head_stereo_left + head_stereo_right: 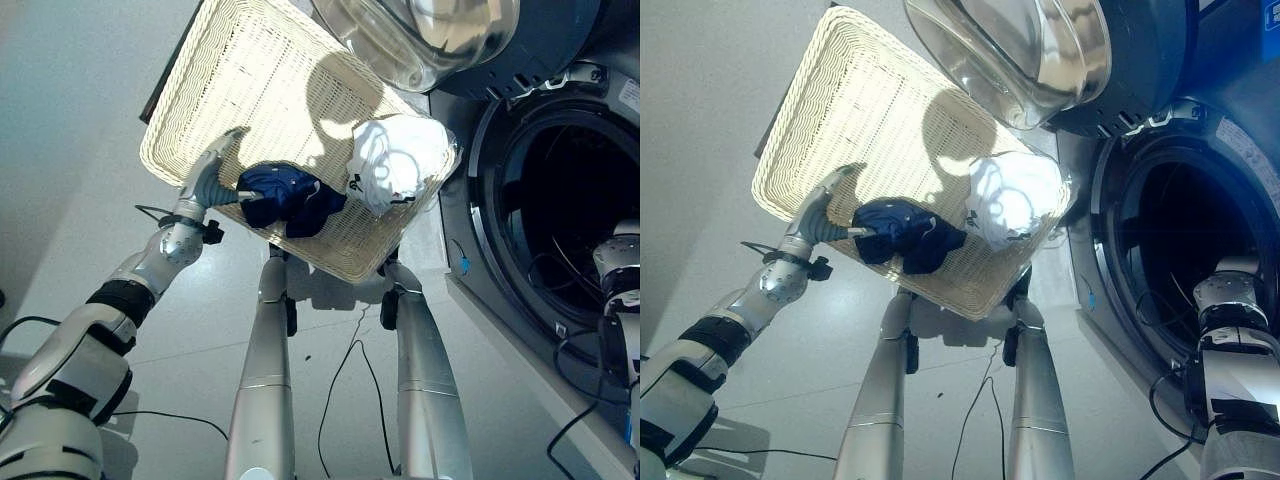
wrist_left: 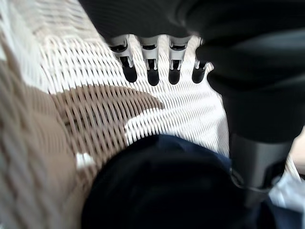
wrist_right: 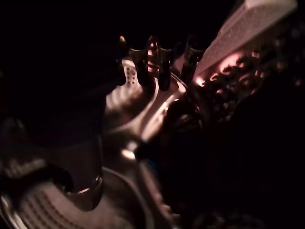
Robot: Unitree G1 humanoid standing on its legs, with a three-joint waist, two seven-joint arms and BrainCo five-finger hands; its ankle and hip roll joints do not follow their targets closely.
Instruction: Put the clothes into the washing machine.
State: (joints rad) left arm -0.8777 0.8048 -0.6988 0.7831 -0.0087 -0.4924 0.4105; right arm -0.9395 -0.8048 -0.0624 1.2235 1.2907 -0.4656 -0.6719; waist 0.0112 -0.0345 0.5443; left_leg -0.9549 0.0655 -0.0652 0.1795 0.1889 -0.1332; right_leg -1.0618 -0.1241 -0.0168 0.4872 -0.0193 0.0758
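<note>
Resting in a shallow rectangular cream wicker basket (image 1: 240, 80), two garments: a crumpled dark navy garment (image 1: 285, 198) and a bunched white garment (image 1: 395, 160) with a small dark mark. Lying side by side, navy by the basket's near long rim toward the robot's left, white at the basket's end toward the washing machine, a narrow strip of wicker visible between them. Both bunched into rounded lumps, so no clear long axis readable; navy lump slightly drawn out toward the white one.

Reaching into the basket from the lower left, left hand (image 1: 207, 180) beside the navy garment, fingers (image 2: 151, 71) straight and spread over bare wicker, thumb (image 2: 257, 157) extended alongside the dark cloth, nothing grasped.

Standing just right of the basket, front-loading dark grey washing machine (image 1: 470, 230) with round drum opening (image 1: 570, 220) exposed and clear domed door (image 1: 420, 35) swung open above the basket's far corner.

Positioned at the drum opening, right hand (image 3: 152, 67); fingers nearly fully spread.
</note>
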